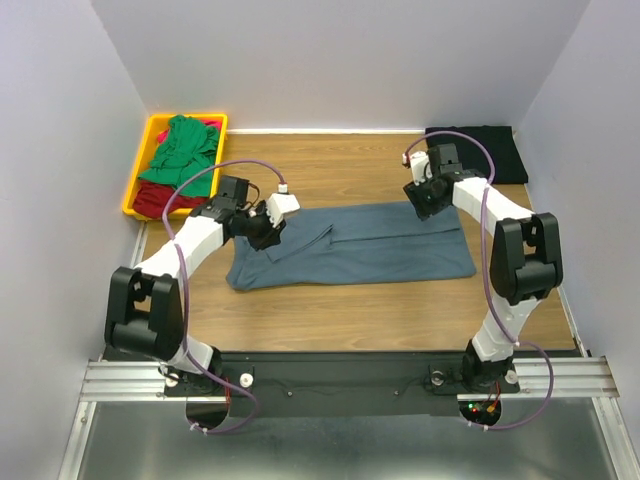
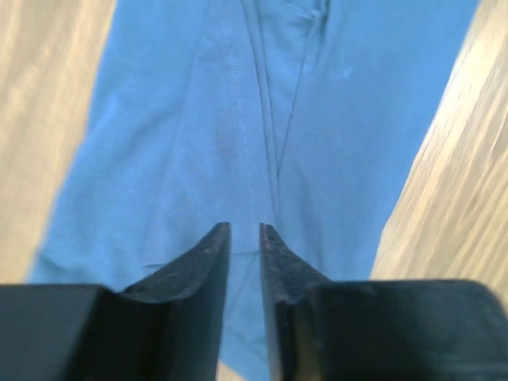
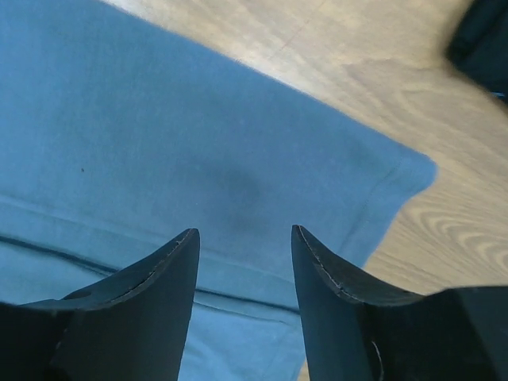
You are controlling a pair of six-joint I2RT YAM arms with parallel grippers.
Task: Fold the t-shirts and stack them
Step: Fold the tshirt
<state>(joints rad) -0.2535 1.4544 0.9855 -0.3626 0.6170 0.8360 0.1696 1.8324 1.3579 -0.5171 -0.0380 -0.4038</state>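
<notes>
Left fingers (image 2: 208, 262), barely parted above a seam, and right fingers (image 3: 171, 278), wider apart over a corner, hang empty at opposite ends of the blue-grey shirt (image 1: 350, 245) lying part-folded on the worktop (image 1: 400, 310), placed, I judge, to lift both ends together.

Enclosure of 3 plain, pale lavender-grey walls: back wall (image 1: 340, 60), left wall (image 1: 50, 150), right wall (image 1: 600, 140). They surround a light wood-grain table (image 1: 380, 310). At the near edge, a black base plate (image 1: 340, 372) sits against a ribbed aluminium rail (image 1: 125, 378). Lighting even and diffuse, shadows soft
</notes>
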